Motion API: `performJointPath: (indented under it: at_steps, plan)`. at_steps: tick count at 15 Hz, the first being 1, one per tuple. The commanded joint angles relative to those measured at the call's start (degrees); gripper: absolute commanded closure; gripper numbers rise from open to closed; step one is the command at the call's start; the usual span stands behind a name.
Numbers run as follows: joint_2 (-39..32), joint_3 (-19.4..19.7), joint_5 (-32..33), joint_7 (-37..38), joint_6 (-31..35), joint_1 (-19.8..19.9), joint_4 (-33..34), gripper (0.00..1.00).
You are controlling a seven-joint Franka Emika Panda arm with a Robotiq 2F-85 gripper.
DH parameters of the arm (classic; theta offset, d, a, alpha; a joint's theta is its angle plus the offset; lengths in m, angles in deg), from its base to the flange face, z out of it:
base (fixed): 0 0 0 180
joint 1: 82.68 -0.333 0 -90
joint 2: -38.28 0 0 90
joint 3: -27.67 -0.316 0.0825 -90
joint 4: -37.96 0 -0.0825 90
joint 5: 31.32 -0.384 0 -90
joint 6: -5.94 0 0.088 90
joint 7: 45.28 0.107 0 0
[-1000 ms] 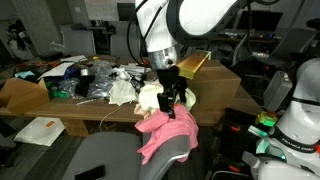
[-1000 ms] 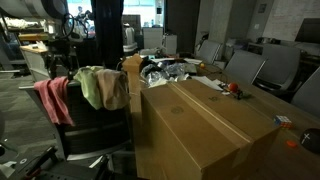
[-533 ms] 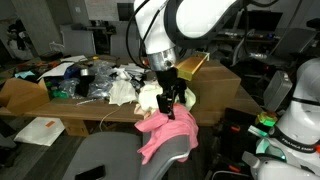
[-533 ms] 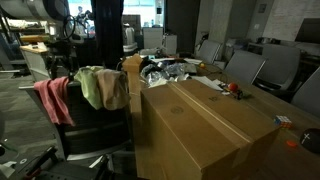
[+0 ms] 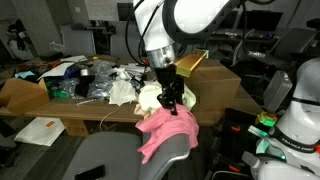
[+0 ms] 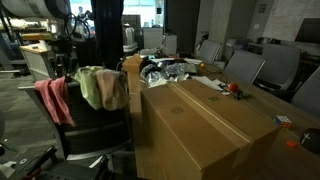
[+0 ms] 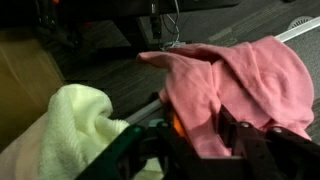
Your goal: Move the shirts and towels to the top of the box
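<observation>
While the end effector [image 5: 172, 108] stands low on the pink cloth [image 5: 165, 135], the step in hand appears to be the first pick-up. Its jaws are partly drawn in, astride a raised fold of that cloth in the wrist view; whether they already pinch it cannot be told. All the cloths hang on the back of a chair [image 6: 95, 130], just left of the box [image 6: 200, 120] in an exterior view, and none lies on the box top. Next move, as judged: secure the fold, lift until the hem clears the chair back, then carry it rightward over the flat top and let go. Count: three cloths, namely one pink cloth, one beige-tan cloth [image 7: 65, 125] and one pale green cloth [image 6: 100, 88]; one box; several chairs; one end effector.
</observation>
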Motion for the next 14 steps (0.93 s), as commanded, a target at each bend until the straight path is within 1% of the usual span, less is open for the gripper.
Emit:
performJointPath:
  at_steps: [1, 2, 3, 5, 6, 10, 14]
  plan:
    - [-1.1, 0.6, 0.3, 0.4, -0.8, -0.7, 1.8, 0.84]
    - [-1.2, 0.6, 0.4, 0.4, -0.9, -0.7, 2.0, 0.93]
    - [-1.2, 0.6, 0.4, 0.5, -0.9, -0.7, 2.1, 0.99]
    - [-1.1, 0.6, 0.5, 0.7, -0.8, -0.6, 2.2, 1.0]
    - [-0.9, 0.6, 0.5, 0.8, -0.9, -0.6, 2.2, 0.97]
    - [1.0, 1.0, 0.7, 2.0, -0.9, -0.3, 1.8, 0.97]
    - [3.5, 2.4, -0.1, 2.4, -2.1, 0.5, 2.6, 0.97]
